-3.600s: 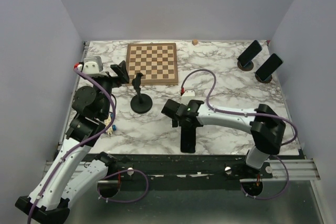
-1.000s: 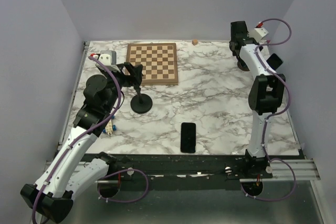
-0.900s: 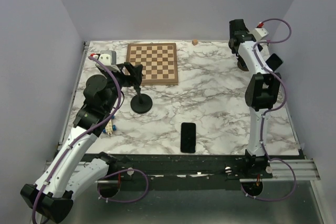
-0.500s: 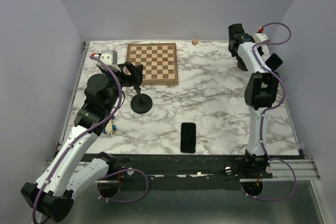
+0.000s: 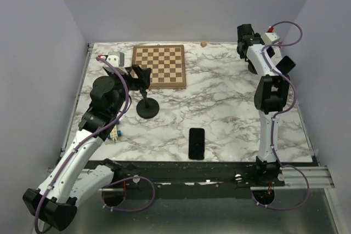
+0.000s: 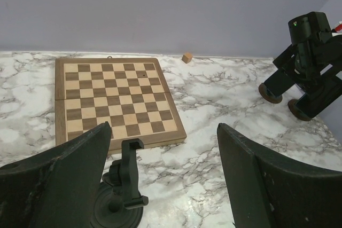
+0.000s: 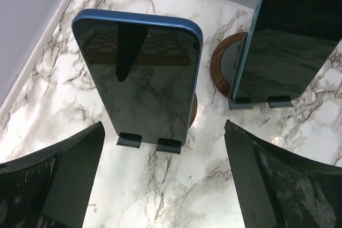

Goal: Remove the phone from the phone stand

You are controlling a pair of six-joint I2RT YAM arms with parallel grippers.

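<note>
A blue-edged phone (image 7: 141, 76) leans upright on a stand (image 7: 172, 145) with small lips and a round wooden base. A second phone (image 7: 291, 38) stands on a like stand (image 7: 227, 68) to its right. My right gripper (image 7: 165, 185) is open just in front of the first phone, with a finger on either side and touching nothing. In the top view it (image 5: 244, 35) is at the far right corner, and my arm hides most of one stand. A third phone (image 5: 196, 143) lies flat near the front edge. My left gripper (image 6: 163, 180) is open and empty.
An empty black clamp stand (image 6: 125, 185) rises just before my left gripper, and shows in the top view (image 5: 147, 105). A chessboard (image 5: 158, 66) lies at the back left. A small wooden cube (image 5: 203, 43) sits by the back wall. Walls close in the table's corner.
The right arm left the black phone flat near the front edge and swung to the far right corner. Over the last second it edged slightly left. The left gripper crept toward the black stand.
</note>
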